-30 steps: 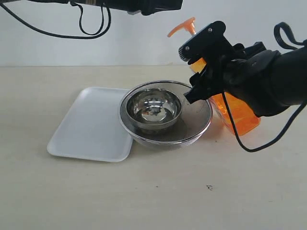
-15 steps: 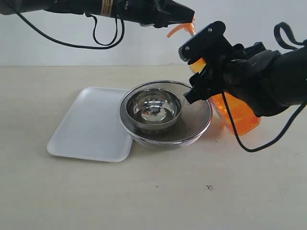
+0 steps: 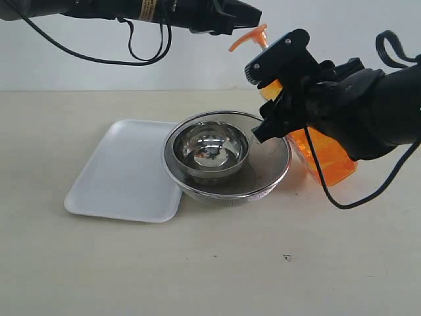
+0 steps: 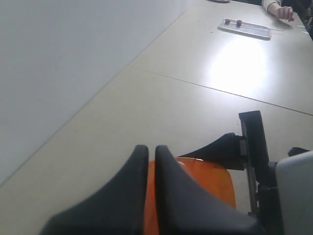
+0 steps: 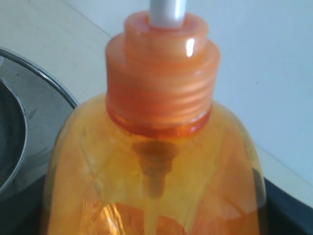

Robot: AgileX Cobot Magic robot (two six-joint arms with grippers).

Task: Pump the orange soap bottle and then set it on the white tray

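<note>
The left end effector (image 3: 247, 14), which a second ago hung further back along the top of the scene, has swung in over the pump head (image 3: 251, 36) of the orange soap bottle (image 3: 329, 158). Half a second ago its tip covered the nozzle. Now it sits a touch higher and further back, so the orange spout shows clear again. In the left wrist view its two black fingers (image 4: 186, 205) are pressed together with the orange pump head just beyond them, a sensible blunt shape for pushing down. The head looks as tall on its white stem as before, so I judge that no full stroke has registered and the pumping step is still in hand. The right end effector (image 3: 283, 92) has not shifted. It pinches the bottle's upper body, which leans back to the right of the mesh strainer (image 3: 270, 164) and the steel bowl (image 3: 210, 148) nested in it, with its base low at the worktop (image 3: 217, 263). The right wrist view is filled by the bottle's neck and shoulder (image 5: 156, 161). The white tray (image 3: 118, 171) lies on the far side of the strainer from the bottle and carries nothing yet, so the placing step has not begun.
</note>
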